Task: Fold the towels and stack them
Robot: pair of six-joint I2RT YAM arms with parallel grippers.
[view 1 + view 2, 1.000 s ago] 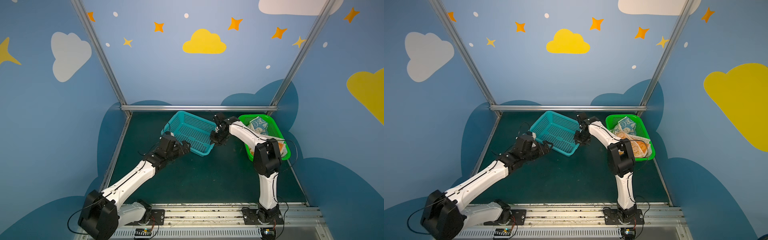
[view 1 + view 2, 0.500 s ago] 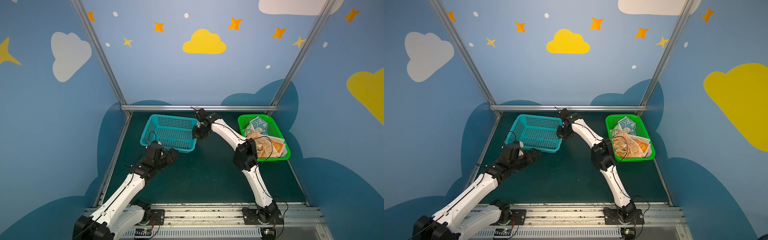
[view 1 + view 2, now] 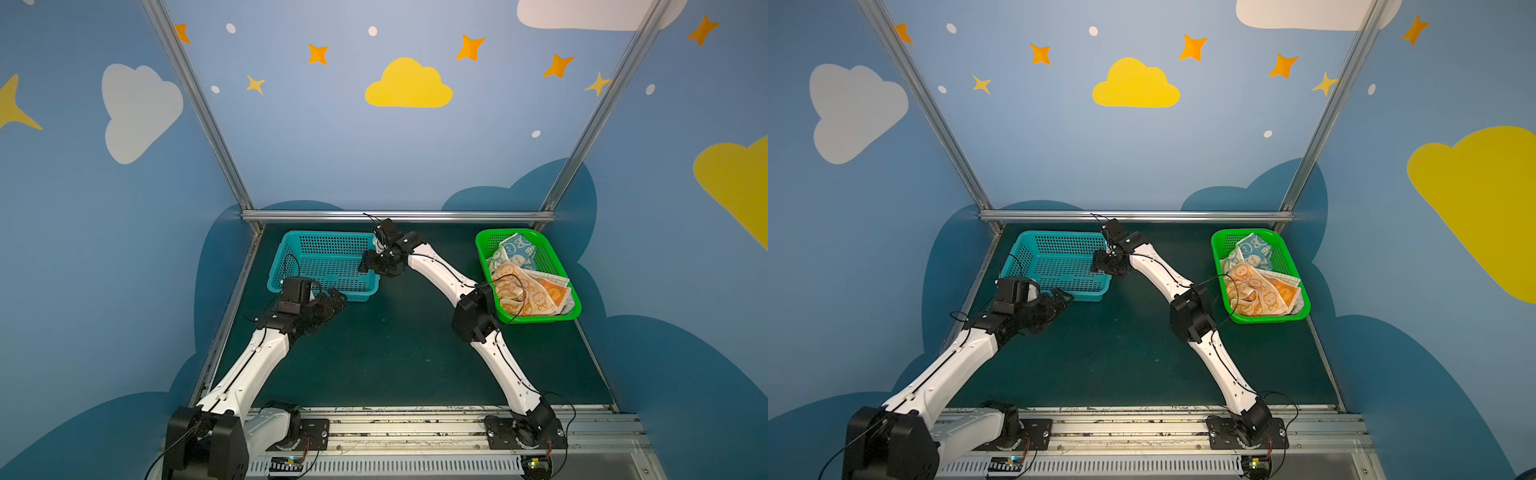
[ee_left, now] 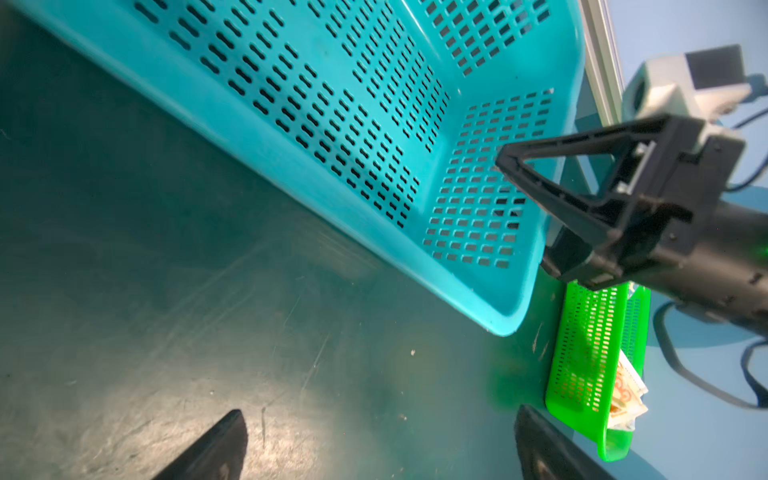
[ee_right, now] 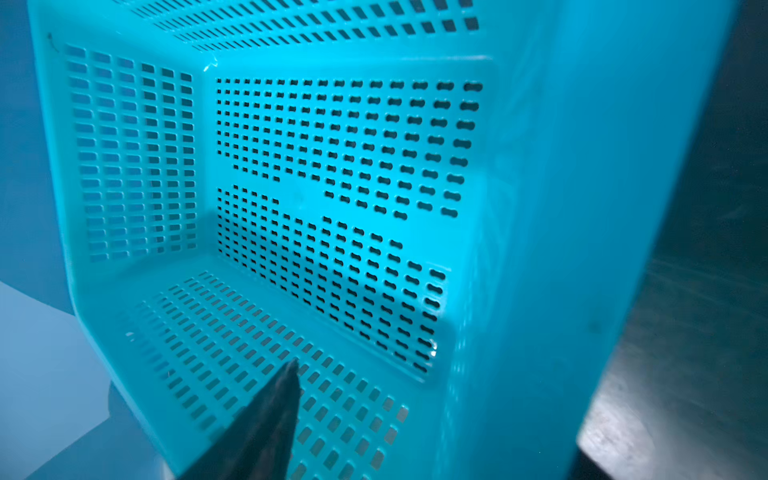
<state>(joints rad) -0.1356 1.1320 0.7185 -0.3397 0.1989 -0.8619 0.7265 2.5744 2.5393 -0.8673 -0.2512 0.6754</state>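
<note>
The towels [image 3: 524, 291] lie crumpled in the green basket [image 3: 540, 319], well right of the teal basket [image 3: 320, 249]; their lettering is unreadable. The left wrist view shows the right fingers [image 4: 544, 186] apart astride the teal basket's wall, and the left fingers [image 4: 220, 444] apart near it.

- the three small terry towels [image 3: 1258, 286] are all dumped unfolded in the green perforated plastic basket [image 3: 536, 319], over on the right side
- blue and cream rabbit-print towel [image 3: 517, 248]: crumpled at the back, leaning up against the far wall
- orange and cream rabbit-print towel [image 3: 509, 289]: rumpled in front, fills most of the basket and overlaps the blue one
- striped towel [image 3: 547, 277]: just a striped edge poking out near the right wall, among the orange folds
</note>
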